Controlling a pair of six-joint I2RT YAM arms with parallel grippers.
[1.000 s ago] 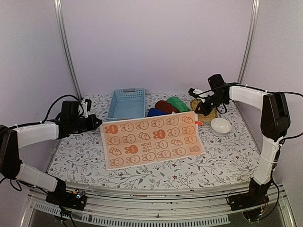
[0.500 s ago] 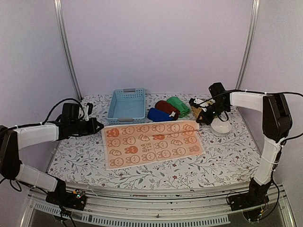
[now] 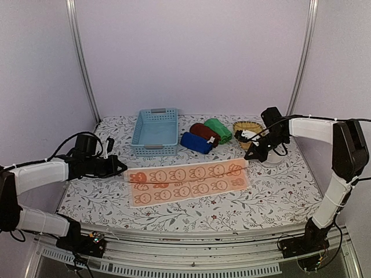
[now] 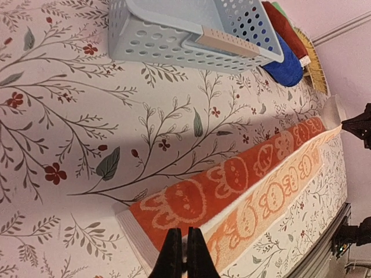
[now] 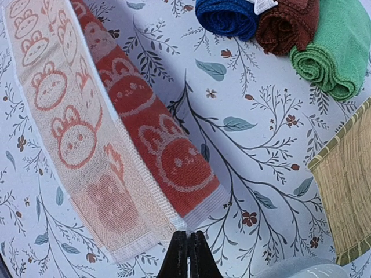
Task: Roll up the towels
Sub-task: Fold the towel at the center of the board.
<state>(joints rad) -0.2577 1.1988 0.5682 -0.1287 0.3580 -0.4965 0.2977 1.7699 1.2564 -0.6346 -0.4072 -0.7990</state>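
Orange towel (image 3: 188,180) far edge pulled nearer — folded | left hand (image 3: 123,169), right hand (image 3: 250,158) pinch its corners

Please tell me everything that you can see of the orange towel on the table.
The orange towel is a thin soft cloth printed with rows of rabbit faces. It lies across the middle of the flowered table as a long strip. Its far part is turned over and shows deep orange, and the rest is pale orange. Its short ends have a white hem. The left hand and the right hand, both shut, pinch its two ends at the far side.
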